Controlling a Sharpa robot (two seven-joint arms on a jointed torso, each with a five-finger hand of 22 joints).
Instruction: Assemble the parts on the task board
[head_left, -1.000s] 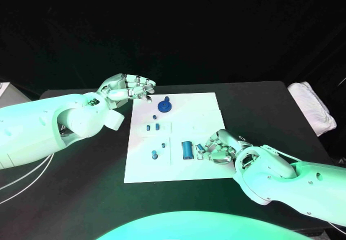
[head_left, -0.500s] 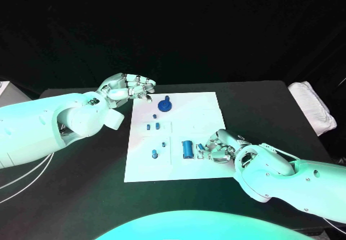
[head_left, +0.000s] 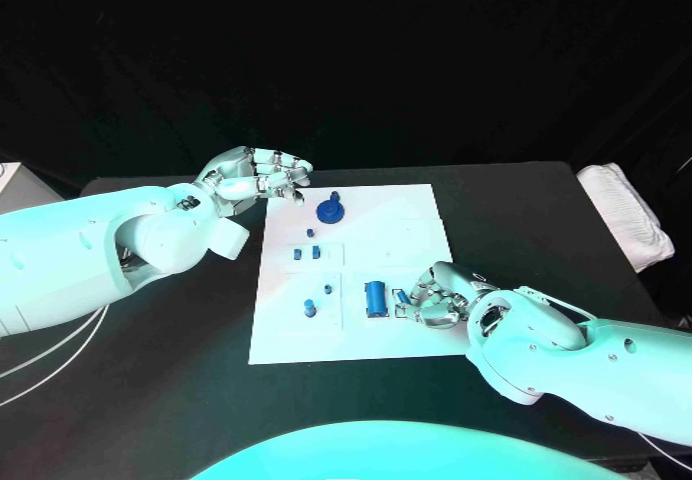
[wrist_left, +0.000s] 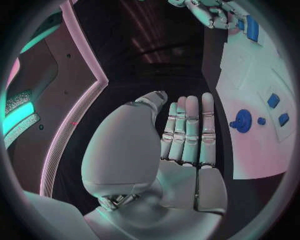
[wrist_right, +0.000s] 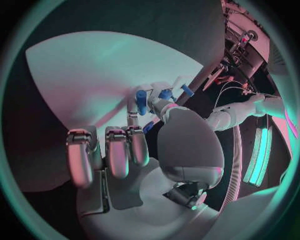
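White rectangular task board (head_left: 397, 215) lies mid black table (head_left: 562, 215); on it a blue round knobbed part (head_left: 330, 211) near far edge, small blue pieces (head_left: 302, 253) mid-board, a blue cylinder part (head_left: 375, 296) toward near side. Left hand (head_left: 255, 175) hovers off board's far-left corner, fingers straight & pressed together, holding nothing. Right hand (head_left: 434, 296) hovers over board just beside cylinder, fingers curled; can't tell if it pinches a small blue bit.

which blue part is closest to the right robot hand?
The small blue piece at the right robot hand's fingertips; the other blue parts sit farther off.
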